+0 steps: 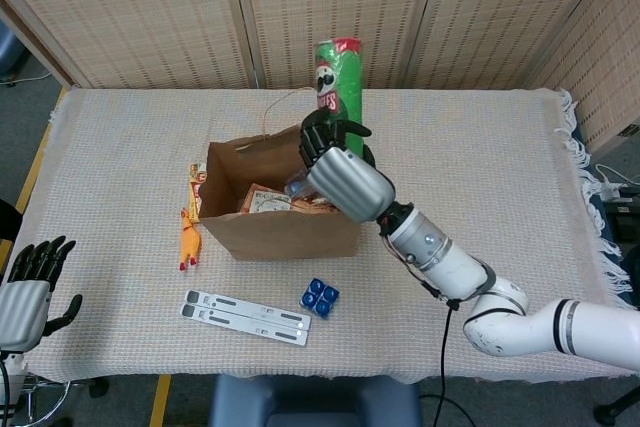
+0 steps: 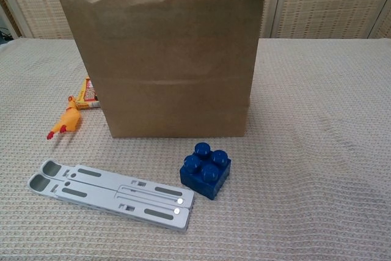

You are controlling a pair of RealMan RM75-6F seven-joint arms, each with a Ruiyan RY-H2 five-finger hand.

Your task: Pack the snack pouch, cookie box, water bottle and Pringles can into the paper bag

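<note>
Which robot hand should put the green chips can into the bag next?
The right hand. It already grips the Pringles can just above the paper bag, while the left hand sits empty at the table's near edge.

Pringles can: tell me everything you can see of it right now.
The Pringles can is a tall green tube with a red top rim and the mascot face on its side. It is tipped well over in the air, gripped low on its body by the right hand, above the open paper bag. The chest view doesn't show it.
</note>
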